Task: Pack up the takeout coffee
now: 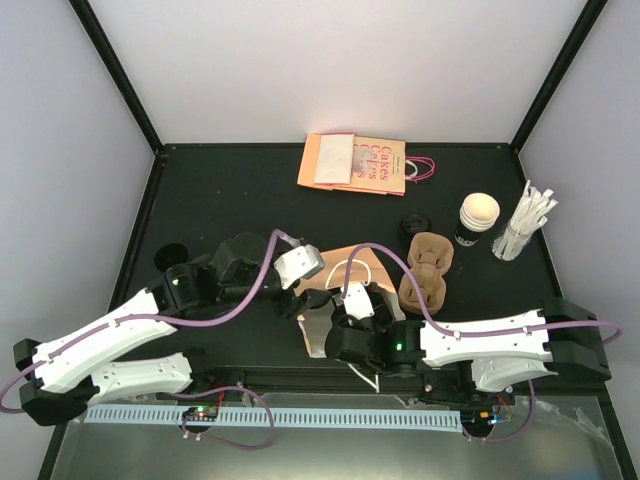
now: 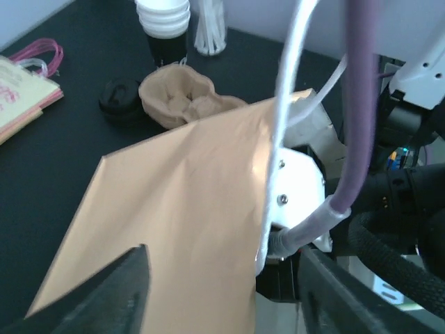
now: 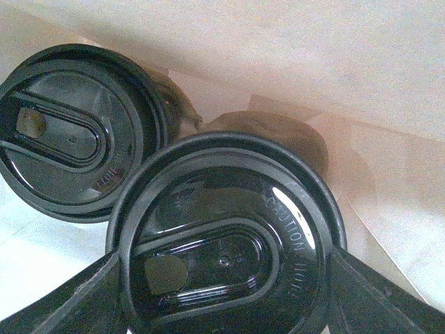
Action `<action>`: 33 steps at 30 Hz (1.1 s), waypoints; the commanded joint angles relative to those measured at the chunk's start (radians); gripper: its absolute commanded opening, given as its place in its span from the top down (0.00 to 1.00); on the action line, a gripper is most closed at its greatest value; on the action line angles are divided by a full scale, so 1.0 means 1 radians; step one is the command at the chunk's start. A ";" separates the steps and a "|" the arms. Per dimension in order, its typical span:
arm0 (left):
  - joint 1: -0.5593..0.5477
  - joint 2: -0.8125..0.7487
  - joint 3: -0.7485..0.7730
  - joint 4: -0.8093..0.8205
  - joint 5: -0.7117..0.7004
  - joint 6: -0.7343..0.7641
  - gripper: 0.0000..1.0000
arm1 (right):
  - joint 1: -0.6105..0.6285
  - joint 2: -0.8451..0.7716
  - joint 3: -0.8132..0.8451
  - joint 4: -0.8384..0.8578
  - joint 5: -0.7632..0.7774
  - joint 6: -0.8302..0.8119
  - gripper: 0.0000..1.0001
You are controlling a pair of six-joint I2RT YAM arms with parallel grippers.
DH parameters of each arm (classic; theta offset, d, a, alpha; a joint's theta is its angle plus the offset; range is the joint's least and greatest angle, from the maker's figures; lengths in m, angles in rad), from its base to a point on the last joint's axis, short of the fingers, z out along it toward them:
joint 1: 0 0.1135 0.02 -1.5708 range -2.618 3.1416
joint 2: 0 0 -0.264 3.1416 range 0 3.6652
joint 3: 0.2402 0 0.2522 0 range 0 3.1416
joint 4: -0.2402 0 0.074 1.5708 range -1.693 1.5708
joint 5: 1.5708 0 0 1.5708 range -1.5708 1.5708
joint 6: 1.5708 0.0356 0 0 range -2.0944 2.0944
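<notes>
**Takeout coffee (image 3: 222, 209) held by right claw (image 3: 224, 256), low inside the kraft paper bag (image 3: 313, 56)**

Right claw: a finger runs in under the rim of the black lid (image 3: 292, 229) on each side, set about cup-wide. It reads as a hold on the cup wall, not on the lid. The takeout coffee stands upright inside the bag, with a second lidded cup (image 3: 66, 132) just beside it; whether the two touch I cannot tell.

Handling, my guess: light, with a thin paper wall that dents if squeezed hard. The lid is glossy moulded plastic, slippery, and could pop off if lifted by it. Best grip is the wall just under the rim, kept upright.

Left claw (image 2: 222, 252): fingers stand apart with nothing pinched, at the bag's edge, and the white cord handle (image 2: 285, 104) passes close by. The bag paper is smooth, tan and lightly creased.

Further out on the matte black worktop (image 1: 230, 190):
- a rough, lumpy moulded-pulp carrier (image 1: 427, 268)
- a loose black lid (image 1: 414, 222)
- stacked cups (image 1: 478, 215), cream inside
- wrapped straws (image 1: 525, 225)
- flat printed bags (image 1: 355, 163) at the back
</notes>
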 commanded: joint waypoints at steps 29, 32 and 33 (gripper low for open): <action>0.681 0.460 0.179 0.208 0.250 -0.303 0.01 | -0.025 -0.062 -0.093 0.023 -0.029 0.030 0.56; 0.684 0.551 0.234 0.177 0.253 -0.302 0.01 | -0.028 -0.067 -0.097 0.027 -0.036 0.027 0.56; 0.685 0.582 0.260 0.158 0.260 -0.303 0.01 | -0.029 -0.071 -0.098 0.029 -0.038 0.025 0.56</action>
